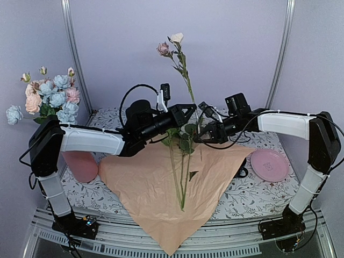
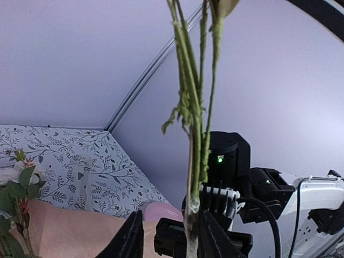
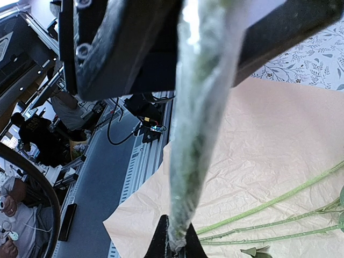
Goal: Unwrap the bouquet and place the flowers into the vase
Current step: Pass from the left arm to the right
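Observation:
A flower stem (image 1: 186, 80) with a pink and a cream bloom stands upright over the middle of the table. My right gripper (image 1: 200, 134) is shut on its wrapped lower end (image 3: 193, 161), with the fingertips (image 3: 161, 242) pinched at the very tip. My left gripper (image 1: 185, 112) is around the same stem (image 2: 192, 177) a little higher, its jaws apart, and the stem rests against one finger (image 2: 215, 236). The bouquet's paper (image 1: 161, 188) lies spread open, peach side up, with more stems (image 1: 180, 177) on it. The pink vase (image 1: 80, 165) at the left holds several flowers (image 1: 51, 97).
A flat pink plate (image 1: 269, 164) lies at the right of the patterned tablecloth (image 1: 247, 199). The left arm's white link (image 1: 91, 141) passes just above the vase. Loose stems (image 3: 279, 215) lie on the paper (image 3: 269, 134) below the right gripper.

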You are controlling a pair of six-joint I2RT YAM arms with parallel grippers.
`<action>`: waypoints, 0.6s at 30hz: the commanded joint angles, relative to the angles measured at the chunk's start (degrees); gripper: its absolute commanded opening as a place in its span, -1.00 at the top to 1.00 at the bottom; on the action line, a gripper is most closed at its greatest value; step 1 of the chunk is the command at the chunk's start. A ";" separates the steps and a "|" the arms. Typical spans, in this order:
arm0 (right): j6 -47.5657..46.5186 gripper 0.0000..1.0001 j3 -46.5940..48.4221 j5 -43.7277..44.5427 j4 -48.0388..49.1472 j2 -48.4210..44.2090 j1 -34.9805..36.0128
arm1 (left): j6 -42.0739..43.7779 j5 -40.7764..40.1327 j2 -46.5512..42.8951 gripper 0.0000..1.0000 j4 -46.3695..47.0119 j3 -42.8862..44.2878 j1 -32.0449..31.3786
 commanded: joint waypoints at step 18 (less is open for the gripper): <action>-10.80 1.00 -0.18 6.90 -7.75 2.36 3.62 | 0.82 1.89 -4.12 0.30 1.26 1.75 5.65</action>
